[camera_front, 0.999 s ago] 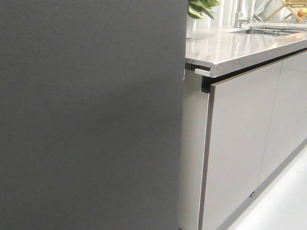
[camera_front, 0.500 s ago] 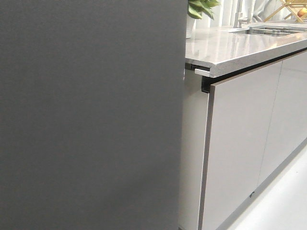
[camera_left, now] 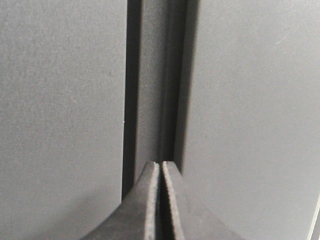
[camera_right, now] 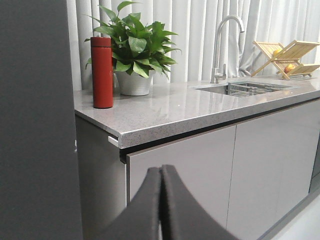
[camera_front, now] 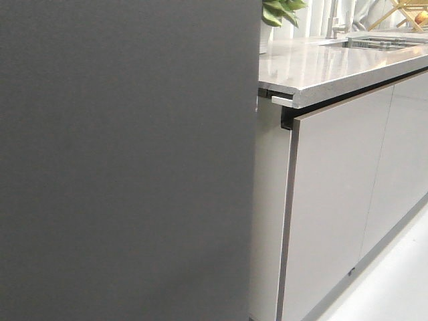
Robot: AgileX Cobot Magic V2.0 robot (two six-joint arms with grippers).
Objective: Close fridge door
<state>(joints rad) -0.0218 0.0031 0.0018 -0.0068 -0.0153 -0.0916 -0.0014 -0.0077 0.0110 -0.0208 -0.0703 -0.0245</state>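
Note:
The fridge door (camera_front: 127,160) is a tall matte dark grey panel that fills the left half of the front view; only its outside shows. In the left wrist view my left gripper (camera_left: 160,164) is shut and empty, its tips right at the dark vertical seam between two dark grey panels (camera_left: 60,100). The door's edge also shows in the right wrist view (camera_right: 35,120). My right gripper (camera_right: 161,169) is shut and empty, held in front of the pale cabinet fronts, to the right of the door. Neither gripper shows in the front view.
A grey stone countertop (camera_front: 334,63) runs right of the fridge, over pale glossy cabinet fronts (camera_front: 334,200). On it stand a red bottle (camera_right: 102,72), a potted plant (camera_right: 134,50), a sink with a tap (camera_right: 225,45) and a wooden dish rack (camera_right: 290,57).

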